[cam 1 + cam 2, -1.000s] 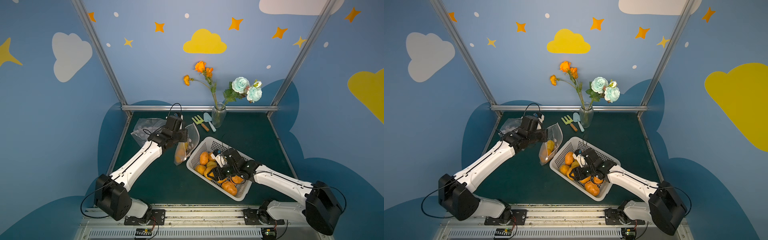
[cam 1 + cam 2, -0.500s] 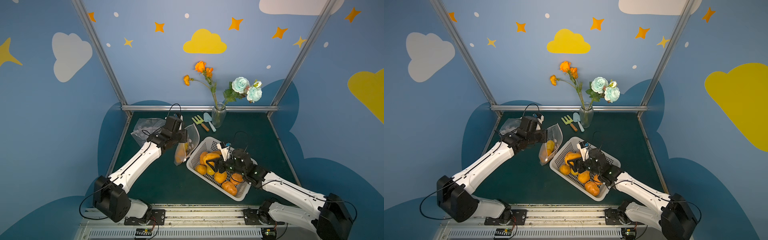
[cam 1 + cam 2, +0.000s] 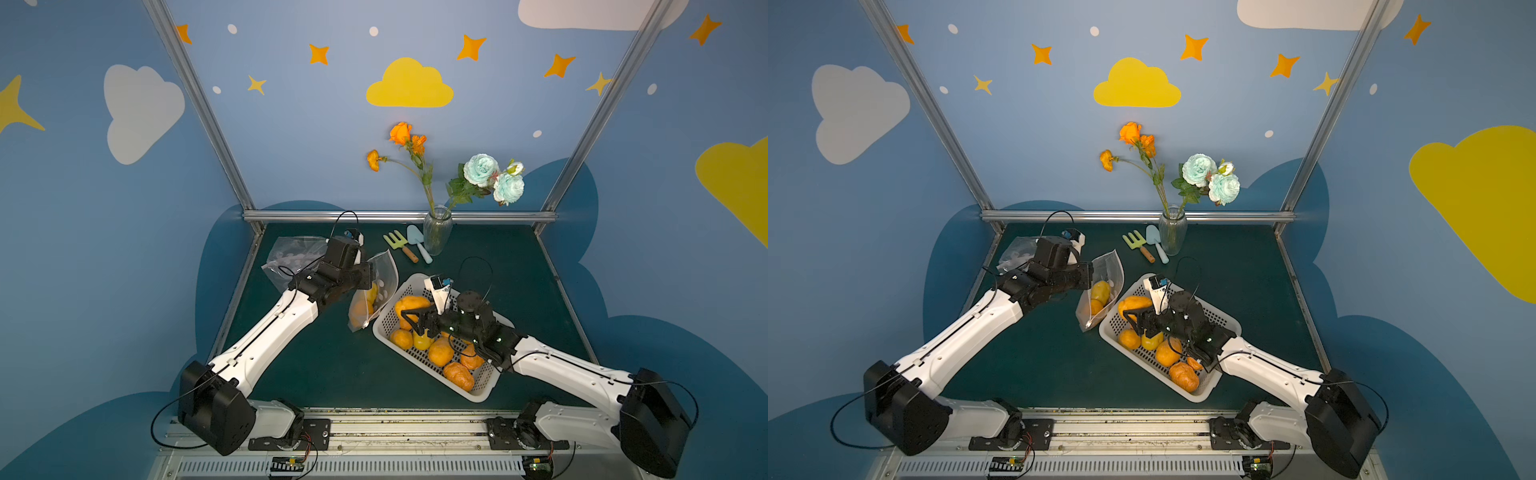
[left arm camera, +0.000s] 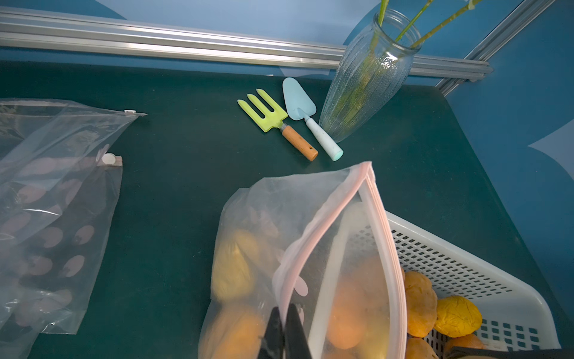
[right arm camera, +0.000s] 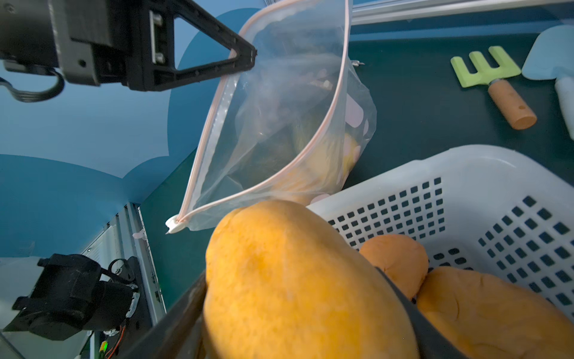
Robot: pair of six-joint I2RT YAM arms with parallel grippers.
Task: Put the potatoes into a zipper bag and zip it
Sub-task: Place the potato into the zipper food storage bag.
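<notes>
No text, label or number is legible anywhere.

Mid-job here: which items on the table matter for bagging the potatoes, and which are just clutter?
In play: zipper bag, pinched by the left gripper; potato in the right gripper; other potatoes; white basket.

Lying about: spare bags, garden fork, trowel, vase of flowers.

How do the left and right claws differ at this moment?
The left claw is shut thin on the rim of the zipper bag; the right claw stands wide around a potato. The left claw hangs beside the basket; the right claw is over it. Both are black, and each holds something.
</notes>
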